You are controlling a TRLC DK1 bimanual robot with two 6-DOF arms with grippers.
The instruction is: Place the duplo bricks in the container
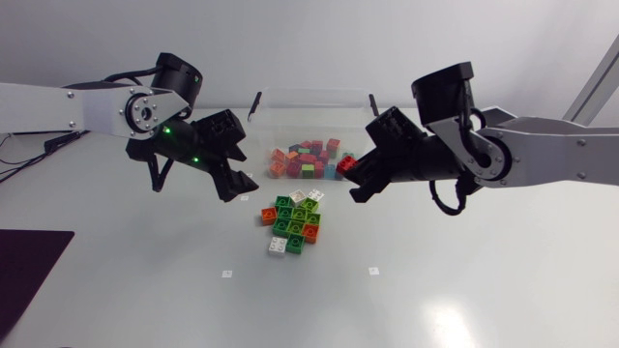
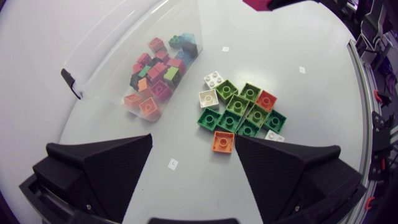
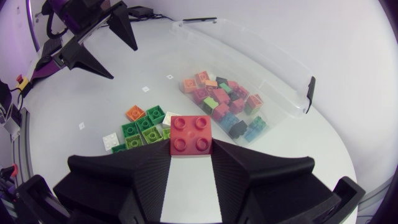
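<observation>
Brick (image 3: 191, 135) tight within right end effector (image 3: 191, 149)

Surface: we see a pale grey surface (image 1: 503, 280), smooth and faintly glossy.
Light: we find a soft bright glare (image 1: 453, 324) on its near right part.
Marks: we count a few small white squares (image 1: 226, 274) on it, well apart.

The table (image 1: 455, 300) is pale and glossy, with a soft glare on its near side. Two small white square markers lie there, level with each other: a left marker (image 1: 226, 274) and a right marker (image 1: 373, 271). A dark rectangular patch (image 1: 29, 271) covers the near left corner.
</observation>
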